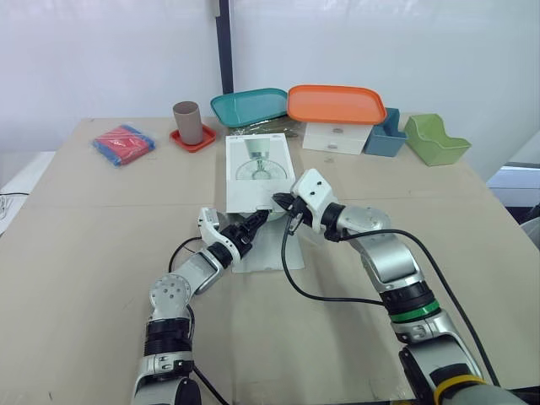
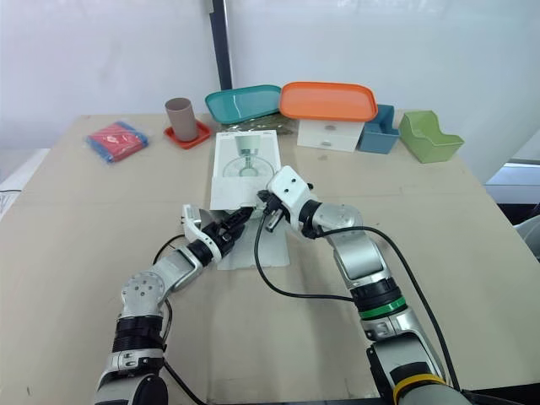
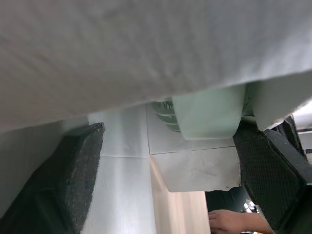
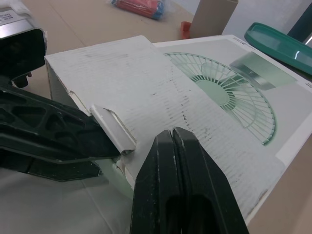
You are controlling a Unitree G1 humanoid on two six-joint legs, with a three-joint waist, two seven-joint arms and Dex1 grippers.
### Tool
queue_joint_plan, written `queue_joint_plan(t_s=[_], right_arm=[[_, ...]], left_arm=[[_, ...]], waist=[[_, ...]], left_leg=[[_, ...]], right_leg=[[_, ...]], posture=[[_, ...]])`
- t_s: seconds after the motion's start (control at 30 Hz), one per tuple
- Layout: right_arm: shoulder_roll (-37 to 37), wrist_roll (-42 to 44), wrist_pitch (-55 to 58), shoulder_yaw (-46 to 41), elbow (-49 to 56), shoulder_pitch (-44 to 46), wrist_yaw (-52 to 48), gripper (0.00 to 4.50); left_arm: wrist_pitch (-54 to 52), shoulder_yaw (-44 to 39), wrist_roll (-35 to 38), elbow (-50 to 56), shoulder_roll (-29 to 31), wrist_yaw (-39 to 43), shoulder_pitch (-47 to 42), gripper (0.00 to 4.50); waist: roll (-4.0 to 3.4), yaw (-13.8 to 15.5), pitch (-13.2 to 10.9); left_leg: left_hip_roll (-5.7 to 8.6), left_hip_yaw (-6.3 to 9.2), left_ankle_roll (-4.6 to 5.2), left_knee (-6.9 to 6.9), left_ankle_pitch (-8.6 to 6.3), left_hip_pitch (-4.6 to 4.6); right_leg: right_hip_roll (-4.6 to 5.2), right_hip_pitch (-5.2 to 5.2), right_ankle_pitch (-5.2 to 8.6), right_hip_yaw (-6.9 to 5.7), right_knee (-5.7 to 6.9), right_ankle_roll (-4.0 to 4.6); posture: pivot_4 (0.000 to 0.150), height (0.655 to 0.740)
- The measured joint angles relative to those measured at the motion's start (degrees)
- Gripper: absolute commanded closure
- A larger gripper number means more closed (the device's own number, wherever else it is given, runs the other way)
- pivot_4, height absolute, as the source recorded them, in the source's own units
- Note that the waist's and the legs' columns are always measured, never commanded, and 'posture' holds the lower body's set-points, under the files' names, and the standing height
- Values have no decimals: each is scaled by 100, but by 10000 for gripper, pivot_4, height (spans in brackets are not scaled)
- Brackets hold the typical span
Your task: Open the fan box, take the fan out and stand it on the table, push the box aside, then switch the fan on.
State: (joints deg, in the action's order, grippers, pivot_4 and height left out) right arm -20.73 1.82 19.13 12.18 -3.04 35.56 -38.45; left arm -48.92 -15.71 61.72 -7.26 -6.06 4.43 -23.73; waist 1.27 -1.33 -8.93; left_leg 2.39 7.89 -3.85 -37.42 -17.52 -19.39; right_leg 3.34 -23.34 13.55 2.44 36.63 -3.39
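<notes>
- L gripper point(image 1: 253, 223) sits closest, at the open near end of the fan box point(image 1: 258, 169). Its fingers point(image 3: 73, 170) are spread wide w/ nothing held, reaching in under the top panel, prob. to get either side of the fan.
- Fan point(image 3: 207, 114): pale green part shows inside the box mouth, ahead of the L fingers, not gripped. Not out yet.
- R gripper point(image 4: 173, 136): fingers pressed together, nothing betw. them, tips on the box top just by the near edge. Looks like it pins the box so it won't slide while L reaches in.
- Box lies flat on the table point(image 1: 84, 219), printed side up, end flap point(image 1: 261, 253) folded down toward the robot.
- Est.: box open, extraction is the step in hand. Standing the fan up, pushing the box aside and switch-on not done.
</notes>
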Motion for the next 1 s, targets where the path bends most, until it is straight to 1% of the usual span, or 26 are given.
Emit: queue_joint_plan(t_s=[0.03, 0.13, 0.17, 0.2, 0.23, 0.7, 0.8, 1.0], right_arm=[[0, 0, 4, 0, 18, -8, 1, 45000], [0, 0, 39, 3, 60, -41, 5, 45000], [0, 0, 47, 3, 71, -42, 5, 45000], [1, 0, 50, 11, 72, -43, 6, 45000], [4, 0, 55, 25, 75, -44, 7, 45000], [45, 3, 91, 44, 155, -79, 13, 45000], [49, 4, 93, 54, 175, -86, 3, 45000], [59, 6, 93, 72, 221, -94, -9, 45000]], left_arm=[[-10, 6, 0, 0, 4, 45, -6, 19580], [-71, 25, 12, 26, 15, 159, -18, 27558], [-148, 38, 14, 30, 36, 189, -2, 32617], [-162, 39, 14, 29, 47, 199, 9, 34456], [-173, 44, 16, 51, 62, 226, 43, 35301], [-785, 1, 505, 623, 451, 251, 474, 35318], [-1025, -19, 800, 868, 562, 156, 659, 35319], [-1524, -21, 1383, 1314, 985, 55, 1053, 35319]], waist=[[0, 0, 0], [0, 0, 0], [0, 0, 0], [0, 0, 0], [0, -2, 0], [0, -10, 0], [0, -11, 0], [1, -17, -1]], left_leg=[[0, 0, 0, 0, 0, 0], [0, 1, 0, 0, 0, 0], [0, 1, 0, -1, 0, 1], [0, 1, 0, -1, 0, 1], [-1, 1, 0, -1, 0, 1], [-4, 1, -2, 9, -6, 1], [-6, 1, -2, 11, -8, 0], [-8, 1, 0, 14, -10, -1]], right_leg=[[0, 0, 0, 0, 0, 0], [0, 1, 0, 0, 0, 0], [0, 1, -1, 0, 0, 0], [-1, 1, -1, 0, 0, 0], [-1, 0, -1, 0, 0, 0], [-3, -3, -1, 0, -14, 0], [-4, -4, -1, 1, -18, 0], [-4, -5, -1, 1, -22, 0]], posture=[[1500, 7400], [1500, 7400], [1500, 7400], [1500, 7400], [1500, 7400], [1500, 7400], [1500, 7400], [1500, 7400]])
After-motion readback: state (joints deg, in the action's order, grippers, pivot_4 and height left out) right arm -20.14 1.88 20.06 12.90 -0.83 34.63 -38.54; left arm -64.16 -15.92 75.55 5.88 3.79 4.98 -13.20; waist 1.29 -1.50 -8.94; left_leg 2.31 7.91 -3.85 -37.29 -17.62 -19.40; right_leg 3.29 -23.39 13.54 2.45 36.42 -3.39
